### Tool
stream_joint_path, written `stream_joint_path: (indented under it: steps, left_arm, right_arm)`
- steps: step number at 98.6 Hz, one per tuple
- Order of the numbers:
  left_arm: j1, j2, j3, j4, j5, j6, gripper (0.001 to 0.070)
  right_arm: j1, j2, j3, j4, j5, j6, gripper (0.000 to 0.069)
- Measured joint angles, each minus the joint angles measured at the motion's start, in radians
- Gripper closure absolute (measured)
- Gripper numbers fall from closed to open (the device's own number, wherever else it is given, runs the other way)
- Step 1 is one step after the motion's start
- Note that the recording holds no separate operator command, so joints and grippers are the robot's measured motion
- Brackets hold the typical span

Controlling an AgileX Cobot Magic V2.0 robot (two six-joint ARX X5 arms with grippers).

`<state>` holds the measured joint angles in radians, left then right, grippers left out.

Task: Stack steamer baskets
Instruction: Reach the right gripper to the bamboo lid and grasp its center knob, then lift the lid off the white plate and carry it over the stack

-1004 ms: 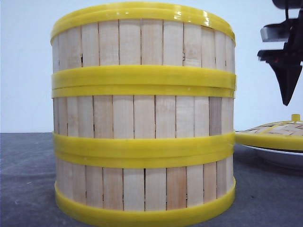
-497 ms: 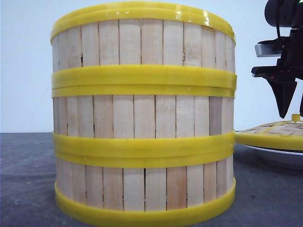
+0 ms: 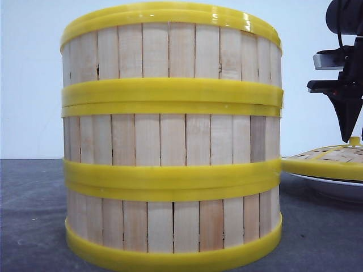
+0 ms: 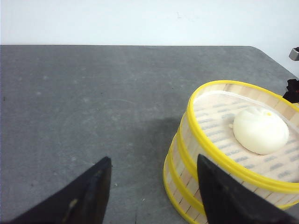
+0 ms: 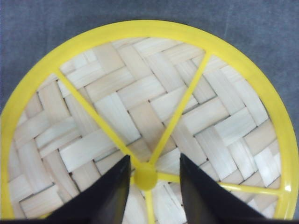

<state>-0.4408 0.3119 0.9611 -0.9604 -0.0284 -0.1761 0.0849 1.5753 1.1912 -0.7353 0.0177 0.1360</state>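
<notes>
Centre frame, three slatted wooden yellow-rimmed steamer baskets (image 3: 172, 136) stand stacked; light, stiff, grip by rims. Right gripper (image 5: 150, 186) spread astride the woven yellow-rimmed lid's knob (image 5: 145, 177); left gripper (image 4: 152, 191) spread, empty.

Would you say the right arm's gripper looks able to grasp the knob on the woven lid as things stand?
Probably yes: the right gripper hangs open with its fingers on either side of the knob of the lid, and nothing lies between them.

Three slatted wooden yellow-rimmed steamer baskets (image 3: 172, 136) stood stacked on the grey table (image 3: 34, 215) — the woven yellow-rimmed lid (image 3: 326, 158) lay to their right.
</notes>
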Motion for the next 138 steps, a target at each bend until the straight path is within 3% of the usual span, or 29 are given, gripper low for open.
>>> stream_joint_path:
  steps: [21,68,117,138]
  left_arm:
    - [0.000,0.000,0.000,0.000,0.000,0.000,0.0362]
    - [0.000,0.000,0.000,0.000,0.000,0.000,0.0362]
    - [0.000,0.000,0.000,0.006,-0.003,0.001,0.0362]
    - [0.000,0.000,0.000,0.006,-0.003,0.001,0.0362]
  right_arm:
    - [0.000,0.000,0.000,-0.002,-0.018,0.002,0.0503]
    - [0.000,0.027,0.008,-0.018,-0.043,0.002,0.0630]
    - [0.000,0.005,0.017,-0.057,-0.045,-0.002,0.0633]
    - [0.000,-0.041,0.106,-0.134,-0.045,-0.016,0.0633]
